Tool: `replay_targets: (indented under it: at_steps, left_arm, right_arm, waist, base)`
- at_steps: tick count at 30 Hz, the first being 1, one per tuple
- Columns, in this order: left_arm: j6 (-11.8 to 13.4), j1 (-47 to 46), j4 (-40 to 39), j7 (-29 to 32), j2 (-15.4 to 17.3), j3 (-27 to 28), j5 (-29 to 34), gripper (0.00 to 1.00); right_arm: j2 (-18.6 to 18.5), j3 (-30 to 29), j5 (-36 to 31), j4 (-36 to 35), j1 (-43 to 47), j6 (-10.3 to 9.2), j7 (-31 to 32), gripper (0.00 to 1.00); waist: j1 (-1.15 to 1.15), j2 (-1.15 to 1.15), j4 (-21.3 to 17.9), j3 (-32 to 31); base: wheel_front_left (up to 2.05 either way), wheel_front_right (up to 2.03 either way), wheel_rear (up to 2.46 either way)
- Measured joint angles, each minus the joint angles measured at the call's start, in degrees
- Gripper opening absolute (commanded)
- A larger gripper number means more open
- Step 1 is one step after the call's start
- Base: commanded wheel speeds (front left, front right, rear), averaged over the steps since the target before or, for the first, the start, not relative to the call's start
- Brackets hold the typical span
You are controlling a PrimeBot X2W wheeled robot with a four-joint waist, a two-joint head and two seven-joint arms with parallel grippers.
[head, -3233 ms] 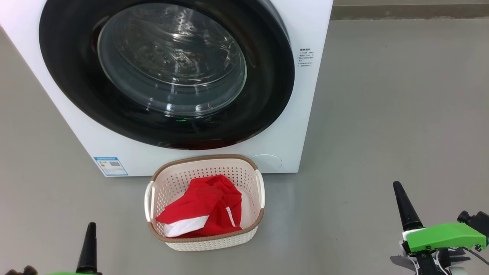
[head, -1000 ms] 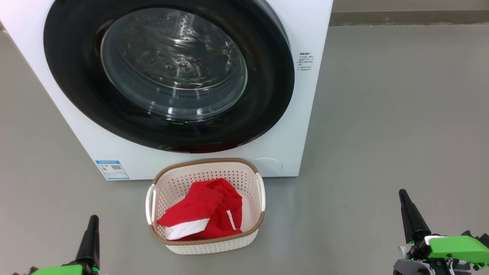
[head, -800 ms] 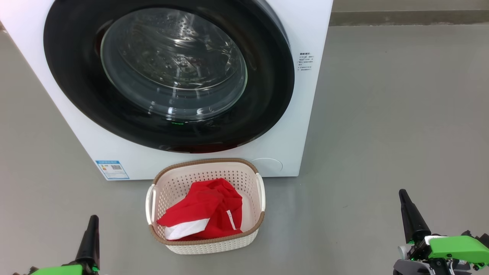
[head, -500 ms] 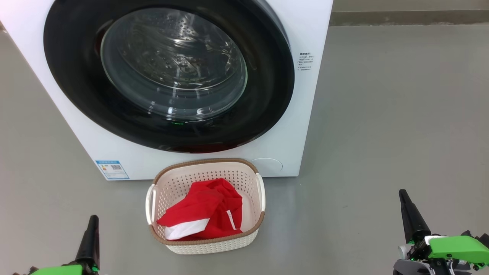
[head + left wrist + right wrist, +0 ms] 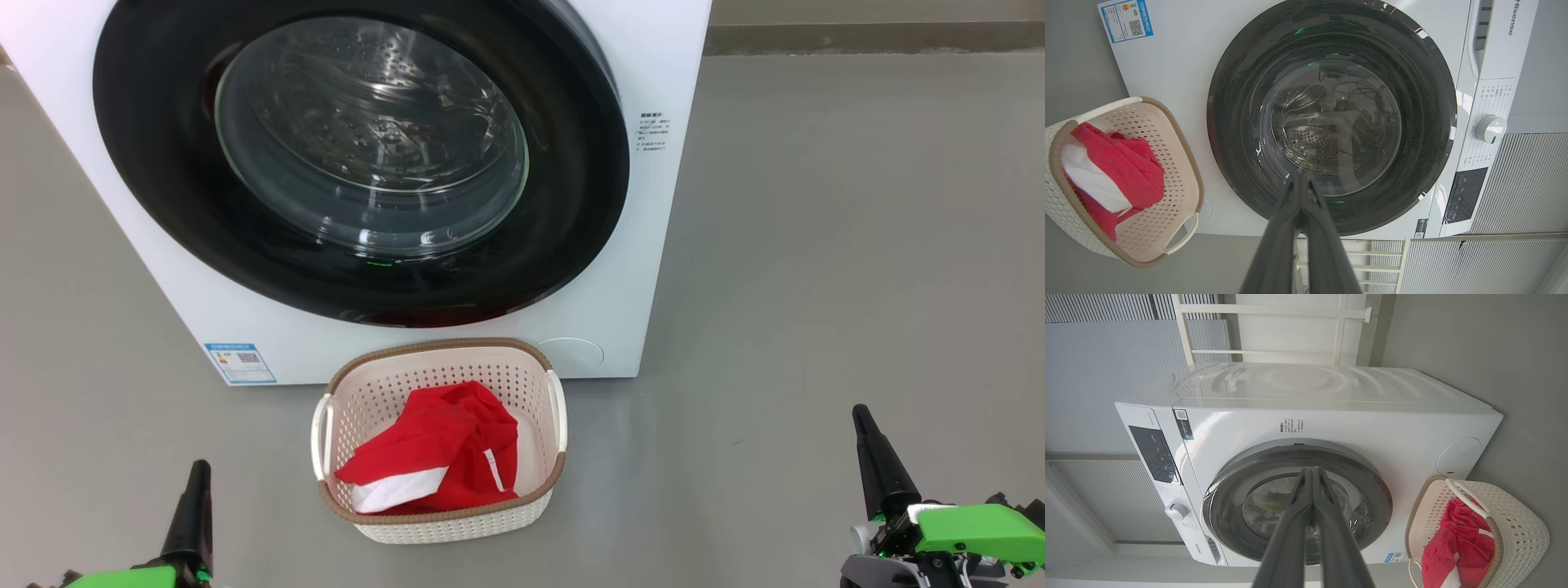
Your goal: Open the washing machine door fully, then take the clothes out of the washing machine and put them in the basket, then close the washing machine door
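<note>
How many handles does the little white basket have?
2. The left handle runs along the left side of the basket, and the right handle along its right side. The red clothes lie between them and hide neither.

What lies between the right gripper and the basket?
Bare grey floor: in the head view, nothing stands between the shut right gripper and the basket.

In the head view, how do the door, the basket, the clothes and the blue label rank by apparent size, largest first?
1. door
2. basket
3. clothes
4. blue label
The door runs off the picture's top edge, yet it is plainly the largest.
</note>
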Motion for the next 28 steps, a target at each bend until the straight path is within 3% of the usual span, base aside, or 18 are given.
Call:
replay_targets:
  at_steps: [28]
  left_arm:
    - [0.0,0.0,0.0,0.0,-0.07,0.04,0.0,0.0]
  right_arm:
    - [0.01,0.0,0.0,0.0,0.01,-0.13,0.0,0.0]
  waist:
    - [0.0,0.0,0.0,0.0]
  base:
    - [0.0,0.0,0.0]
